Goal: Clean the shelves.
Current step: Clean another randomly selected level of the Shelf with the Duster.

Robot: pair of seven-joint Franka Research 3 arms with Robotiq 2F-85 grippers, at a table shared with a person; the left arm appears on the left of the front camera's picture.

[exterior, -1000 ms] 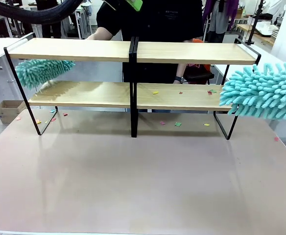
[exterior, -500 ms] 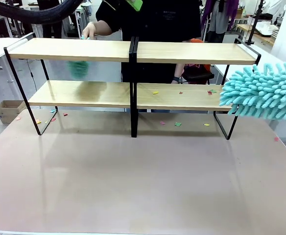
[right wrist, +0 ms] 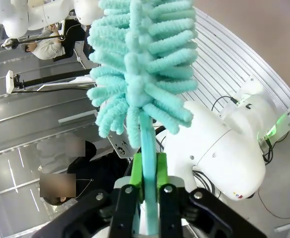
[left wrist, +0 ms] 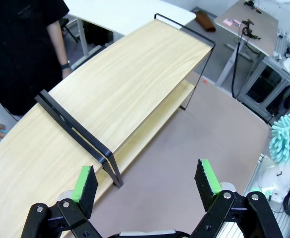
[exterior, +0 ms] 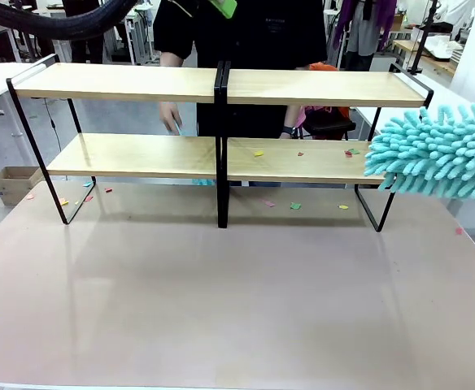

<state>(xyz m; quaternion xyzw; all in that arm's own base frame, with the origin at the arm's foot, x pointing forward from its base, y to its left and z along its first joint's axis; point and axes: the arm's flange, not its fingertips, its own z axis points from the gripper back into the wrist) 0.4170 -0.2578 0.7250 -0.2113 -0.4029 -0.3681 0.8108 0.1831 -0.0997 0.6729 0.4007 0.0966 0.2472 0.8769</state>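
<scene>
The shelves (exterior: pixel 221 85) stand across the far half of the table, two wooden tiers on a black frame. Small coloured scraps (exterior: pixel 350 151) lie on the lower right board. A fluffy teal duster (exterior: pixel 437 158) hovers at the rack's right end, level with the lower board. My right gripper (right wrist: pixel 147 173) is shut on the duster's (right wrist: pixel 140 64) thin teal handle. My left gripper (left wrist: pixel 146 179) hangs open high above the shelves (left wrist: pixel 120 94), with nothing between its green pads (left wrist: pixel 85 181). A person's hand (exterior: pixel 171 116) shows behind the rack, between the tiers.
More scraps (exterior: pixel 294 205) lie on the pinkish tabletop (exterior: pixel 237 301) under and behind the rack, some near its left leg (exterior: pixel 87 195). A cardboard box (exterior: pixel 11 183) sits on the floor at the left. The person stands close behind the rack's middle.
The person's teal duster swept off the lower left board and down almost out of sight; their hand now hangs behind the rack. My right gripper's duster has not moved.
</scene>
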